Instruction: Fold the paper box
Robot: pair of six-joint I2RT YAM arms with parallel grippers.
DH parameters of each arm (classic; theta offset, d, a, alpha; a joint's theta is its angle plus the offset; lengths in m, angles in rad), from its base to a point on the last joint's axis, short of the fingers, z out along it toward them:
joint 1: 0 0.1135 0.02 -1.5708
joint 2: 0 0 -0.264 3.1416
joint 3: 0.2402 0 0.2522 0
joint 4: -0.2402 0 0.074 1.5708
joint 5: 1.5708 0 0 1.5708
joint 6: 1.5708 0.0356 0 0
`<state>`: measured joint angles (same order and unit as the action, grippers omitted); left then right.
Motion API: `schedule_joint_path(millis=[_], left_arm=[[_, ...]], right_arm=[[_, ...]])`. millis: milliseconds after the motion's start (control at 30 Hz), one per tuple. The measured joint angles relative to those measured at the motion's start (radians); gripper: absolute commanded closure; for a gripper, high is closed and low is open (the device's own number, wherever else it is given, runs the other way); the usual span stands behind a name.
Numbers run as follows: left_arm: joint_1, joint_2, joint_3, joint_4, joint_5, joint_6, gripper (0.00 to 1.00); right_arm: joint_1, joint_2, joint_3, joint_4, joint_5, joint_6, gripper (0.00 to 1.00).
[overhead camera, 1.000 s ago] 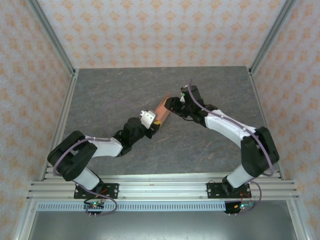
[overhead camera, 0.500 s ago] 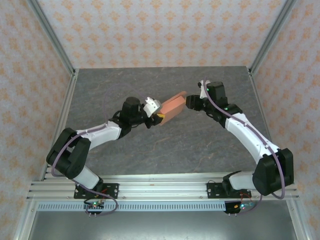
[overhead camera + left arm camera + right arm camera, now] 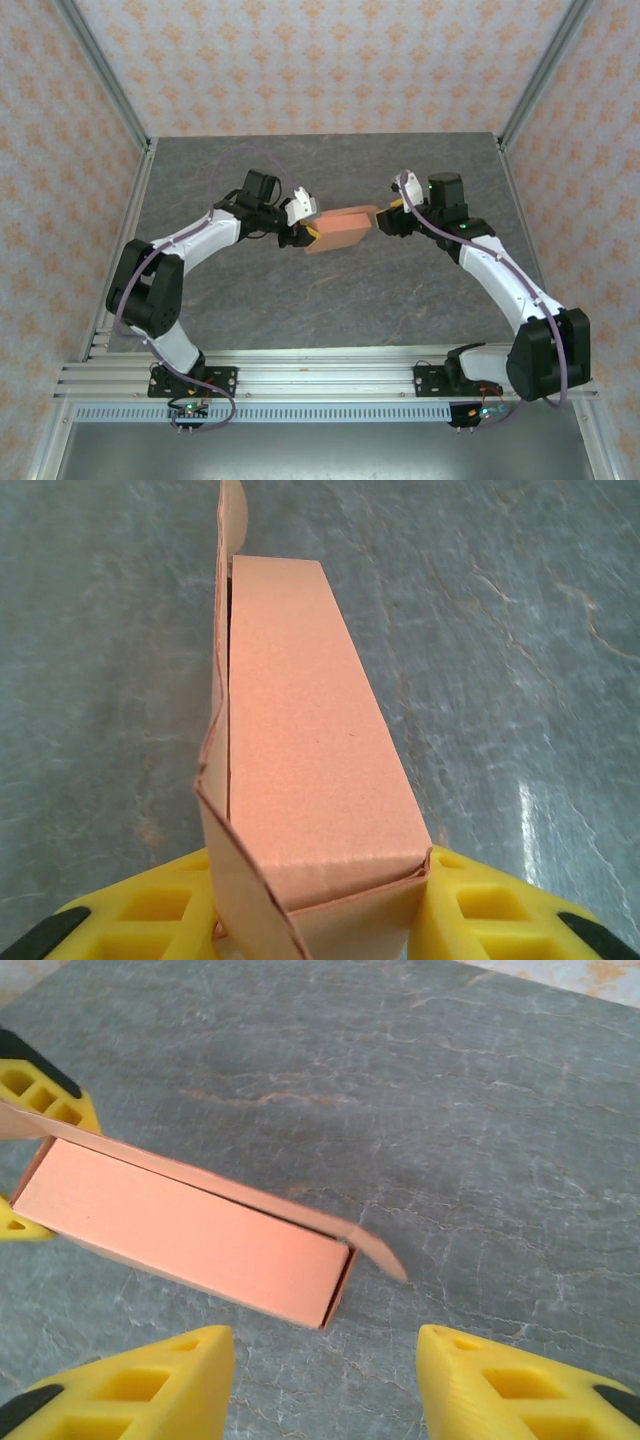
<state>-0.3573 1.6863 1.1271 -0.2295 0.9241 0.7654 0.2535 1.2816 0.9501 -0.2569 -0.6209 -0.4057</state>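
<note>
The paper box (image 3: pixel 340 230) is a salmon-orange, long, flat rectangular box, held out level over the grey table. My left gripper (image 3: pixel 310 232) is shut on its left end. In the left wrist view the box (image 3: pixel 300 730) runs away from the yellow fingers (image 3: pixel 480 905) that clamp its near end, and a loose side flap (image 3: pixel 222 630) stands apart along its left edge. My right gripper (image 3: pixel 385 220) is open just off the box's right end. In the right wrist view the box (image 3: pixel 190 1230) lies ahead of the open right gripper (image 3: pixel 325 1360), untouched, with a small flap (image 3: pixel 382 1252) sticking out.
The grey stone-patterned table (image 3: pixel 330 300) spreads around both arms. Aluminium frame rails (image 3: pixel 125 240) run along its left and right sides, and patterned walls stand behind them. The arm bases sit on the rail at the near edge (image 3: pixel 330 378).
The left arm has turned the box level, nearly in place. The right gripper has drawn back to the right, off the box's end.
</note>
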Motion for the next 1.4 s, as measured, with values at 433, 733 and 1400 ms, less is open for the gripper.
schedule_joint_path(millis=[433,733,1400], left_arm=[[0.014,0.058,0.063,-0.126,0.070,0.105,0.72],[0.020,0.065,0.070,-0.142,0.085,0.120,0.72],[0.020,0.084,0.089,-0.148,0.085,0.122,0.72]], right_arm=[[0.000,0.178,0.114,-0.123,-0.050,-0.192,0.52],[-0.002,0.267,0.178,-0.188,-0.048,-0.274,0.59],[0.004,0.330,0.252,-0.269,-0.035,-0.212,0.96]])
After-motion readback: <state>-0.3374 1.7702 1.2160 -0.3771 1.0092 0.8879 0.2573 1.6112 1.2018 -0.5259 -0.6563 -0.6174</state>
